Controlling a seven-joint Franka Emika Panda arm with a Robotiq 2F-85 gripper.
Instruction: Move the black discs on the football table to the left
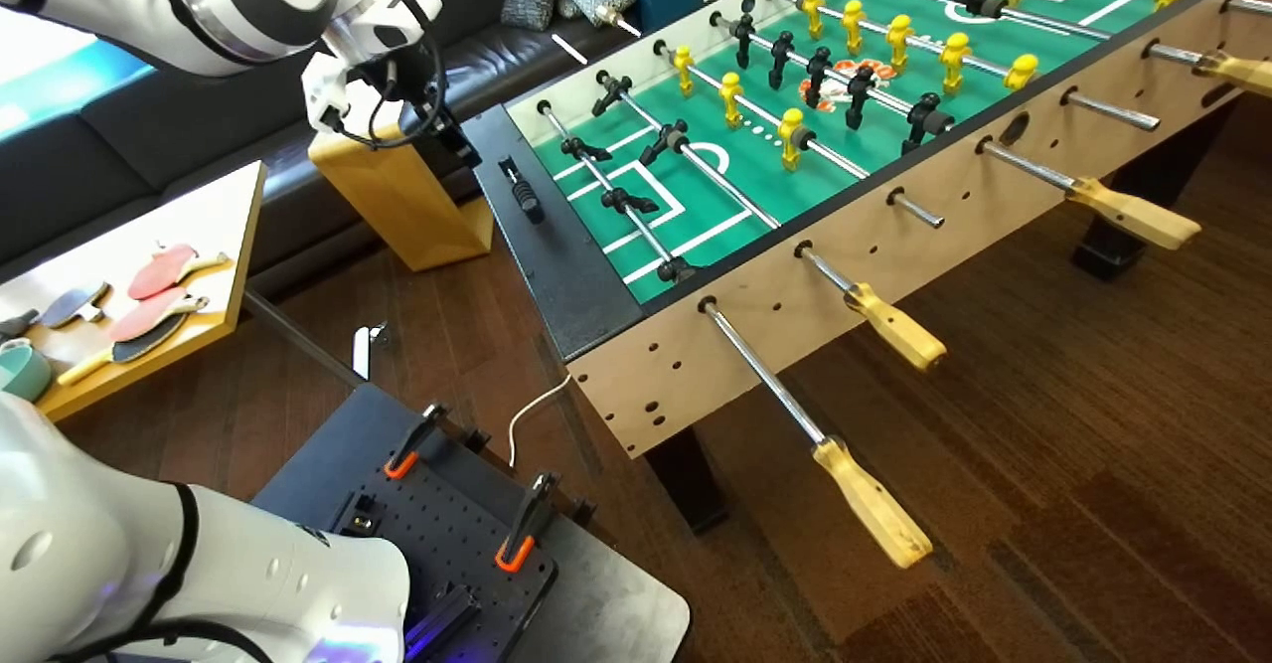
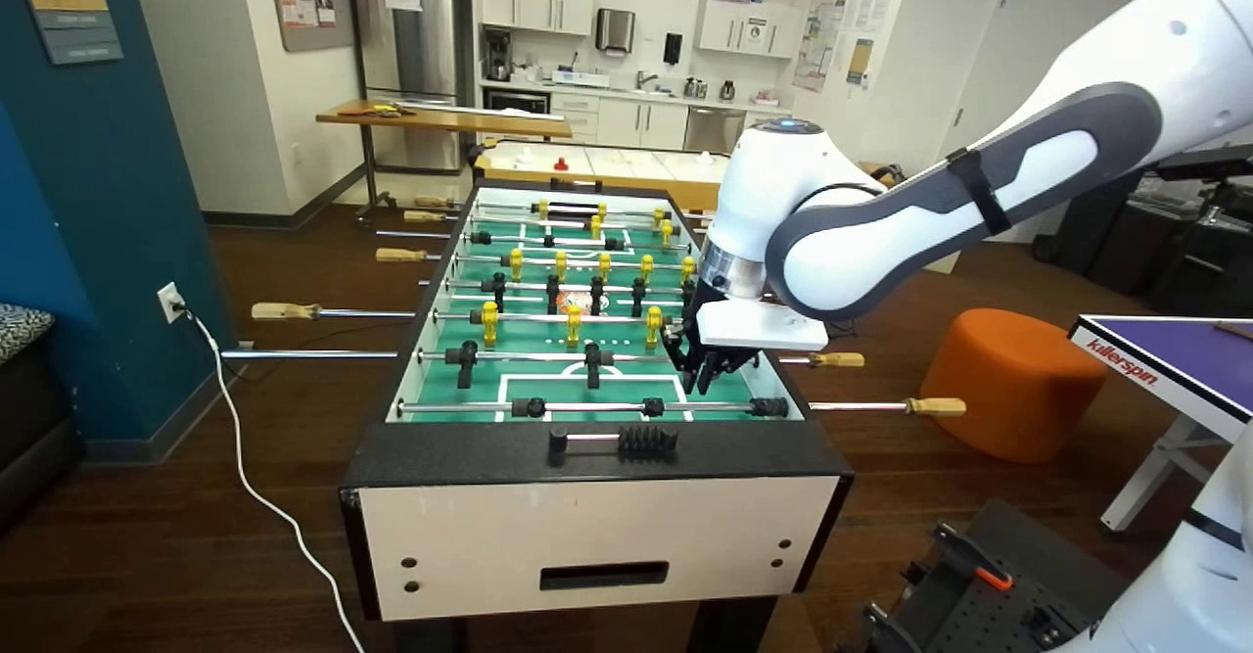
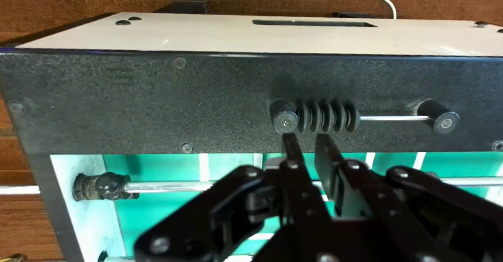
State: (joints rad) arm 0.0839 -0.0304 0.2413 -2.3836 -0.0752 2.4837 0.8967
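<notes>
Kitchen cabinets (image 2: 536, 1), fridge (image 2: 411, 51), notice board (image 2: 318, 39) and football table (image 2: 489, 540) suggest an office break room.

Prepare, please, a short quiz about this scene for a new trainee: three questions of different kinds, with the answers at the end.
1. Multiple choice. As the wrist view shows it, where on the rod are the black discs bunched?
A) at the right end
B) in the middle
C) at the left end

2. True or false. The gripper has its jaws parted and holds none of the black discs.

3. Fill in the blank. In both exterior views, the player figures on the football table come in two colours: yellow and ____.

Key: 1. C. 2. True; the wrist view shows a gap between the jaws, with no disc in it. 3. black.
</notes>
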